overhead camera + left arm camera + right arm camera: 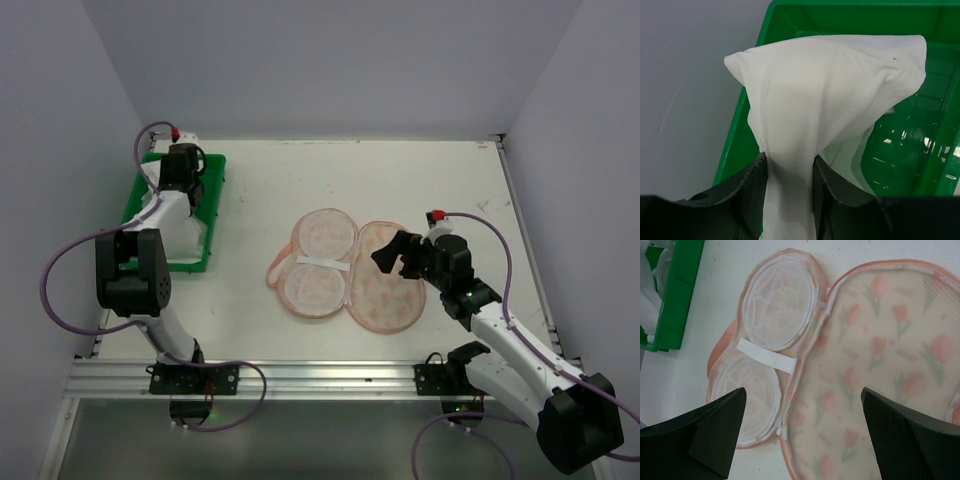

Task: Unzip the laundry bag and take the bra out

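At the centre of the table [420, 180] the laundry bag [345, 272] lies unzipped and spread flat, its printed half toward 3 o'clock and its white-framed half, crossed by a white strap [765, 355], toward 9 o'clock. The right gripper [385, 255] hovers over the printed half, jaws spread wide and holding nothing. Well apart, at 10 o'clock from the bag, the left gripper [789, 162] pinches a white cloth [825, 100] above the green tray [218, 170]; the cloth hides much of the tray floor.
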Motion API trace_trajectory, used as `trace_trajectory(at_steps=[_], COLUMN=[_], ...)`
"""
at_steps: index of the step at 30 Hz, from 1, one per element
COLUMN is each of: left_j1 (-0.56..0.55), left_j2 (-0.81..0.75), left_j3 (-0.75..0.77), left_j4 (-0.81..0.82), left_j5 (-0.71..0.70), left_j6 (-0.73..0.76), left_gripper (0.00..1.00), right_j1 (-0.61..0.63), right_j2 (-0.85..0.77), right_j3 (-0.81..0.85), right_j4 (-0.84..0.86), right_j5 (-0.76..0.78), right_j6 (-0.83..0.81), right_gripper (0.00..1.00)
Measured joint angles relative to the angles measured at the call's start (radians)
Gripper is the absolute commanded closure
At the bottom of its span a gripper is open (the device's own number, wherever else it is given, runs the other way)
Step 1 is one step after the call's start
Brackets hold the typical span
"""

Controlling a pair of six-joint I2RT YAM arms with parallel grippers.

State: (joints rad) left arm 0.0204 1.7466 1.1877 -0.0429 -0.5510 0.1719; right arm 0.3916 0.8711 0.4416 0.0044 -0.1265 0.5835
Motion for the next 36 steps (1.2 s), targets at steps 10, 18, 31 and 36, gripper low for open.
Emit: trace_trajectory(at_steps=[10,18,31,36], left_j1=[0.000,0.000,0.000,0.000], left_j2=[0.201,0.172,-0.208,-0.511], left_j3=[0.151,0.195,0.278,0.068], left_j4=[-0.100,-0.159,-0.357,-0.326], left_j5=[0.013,0.053,0.214,0.353], left_j6=[-0.065,-0.140,-0.339,-0.411], left_gripper=[0.28,0.00,0.00,0.00], right_j1=[0.000,-0.001,-0.041,-0.096], right_j2=[-0.002,-0.002,0.061,0.183], right_j3=[0.000,0.000,0.076,0.163], right_j4=[0.000,-0.002,-0.143,-0.243], right_j5=[0.004,0.005,0.141,0.198], right_j6=[-0.001,0.000,0.055,0.119], right_gripper=[0.01,0.01,0.01,0.01])
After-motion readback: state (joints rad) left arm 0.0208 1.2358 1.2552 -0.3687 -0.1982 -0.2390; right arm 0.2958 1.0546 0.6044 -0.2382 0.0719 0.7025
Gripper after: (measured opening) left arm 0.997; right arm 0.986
